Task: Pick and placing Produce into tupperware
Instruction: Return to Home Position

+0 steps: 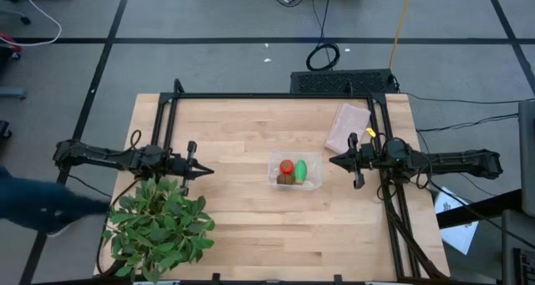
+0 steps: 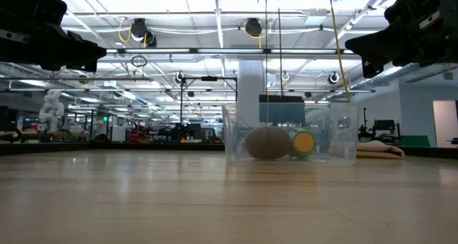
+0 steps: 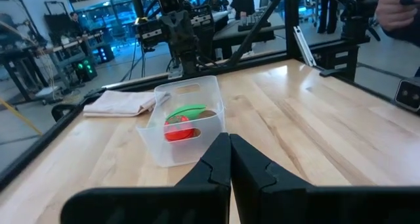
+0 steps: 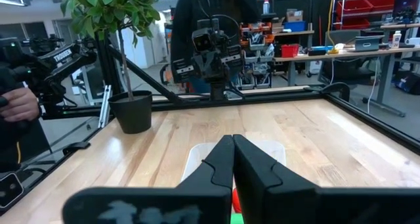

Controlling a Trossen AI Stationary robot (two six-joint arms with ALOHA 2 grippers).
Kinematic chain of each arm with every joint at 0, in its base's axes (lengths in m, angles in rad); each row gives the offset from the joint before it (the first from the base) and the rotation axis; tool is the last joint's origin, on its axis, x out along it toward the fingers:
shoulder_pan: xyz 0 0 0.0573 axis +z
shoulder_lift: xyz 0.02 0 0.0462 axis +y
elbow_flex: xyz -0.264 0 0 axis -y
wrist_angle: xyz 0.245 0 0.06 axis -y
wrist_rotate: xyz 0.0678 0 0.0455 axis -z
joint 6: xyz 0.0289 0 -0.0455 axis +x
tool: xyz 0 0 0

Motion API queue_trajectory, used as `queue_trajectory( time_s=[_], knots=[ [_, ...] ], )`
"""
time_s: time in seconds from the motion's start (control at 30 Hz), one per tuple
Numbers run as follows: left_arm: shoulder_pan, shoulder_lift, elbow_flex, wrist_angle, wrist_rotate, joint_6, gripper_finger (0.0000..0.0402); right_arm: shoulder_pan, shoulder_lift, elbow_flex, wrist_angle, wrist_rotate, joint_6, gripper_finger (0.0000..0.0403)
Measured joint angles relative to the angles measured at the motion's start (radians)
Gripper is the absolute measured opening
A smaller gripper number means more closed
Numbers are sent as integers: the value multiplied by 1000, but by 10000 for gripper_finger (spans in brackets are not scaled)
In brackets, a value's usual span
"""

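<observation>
Table (image 1: pixel 251 222): tupperware (image 1: pixel 313 157) between left gripper (image 1: pixel 209 171), right gripper (image 1: pixel 333 160)

Produce partly out of sight
In the right wrist view the right hand (image 4: pixel 232 140) covers most of the tupperware (image 4: pixel 194 159). In the low view the tomato (image 1: pixel 287 165) lies hidden behind the kiwi (image 2: pixel 268 142), and the top edge cuts off both arms.

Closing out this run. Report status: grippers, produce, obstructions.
Left gripper shut, empty, near plant. Right gripper shut, empty, beside tupperware. Kiwi, green piece, tomato all inside it. Packet off to side, not blocking.
</observation>
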Motion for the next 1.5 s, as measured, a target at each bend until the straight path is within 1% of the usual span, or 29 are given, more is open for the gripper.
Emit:
queue_trajectory(
  time_s=[0.07, 0.2, 0.33, 0.43, 0.77, 1.13, 1.5],
  knots=[
    [0, 0, 0, 0, -2, -32, 3, 0, 0, 0, 3, 2, 1, 0],
    [0, 0, 0, -7, -38, -88, 15, 0, 0, 0, 5, 5, -6, 0],
    [0, 0, 0, -9, -42, -80, 25, 0, 0, 0, 0, 5, -31, 0],
    [0, 0, 0, -9, -43, -81, 24, 0, 0, 0, -4, 5, -33, 0],
    [0, 0, 0, -8, -44, -63, 2, 0, 0, 0, -3, 5, -34, 0],
    [0, 0, 0, -8, -44, -64, 31, 0, 0, 0, -3, 5, -34, 0],
    [0, 0, 0, -8, -44, -64, 33, 0, 0, 0, -3, 5, -34, 0]
  ],
)
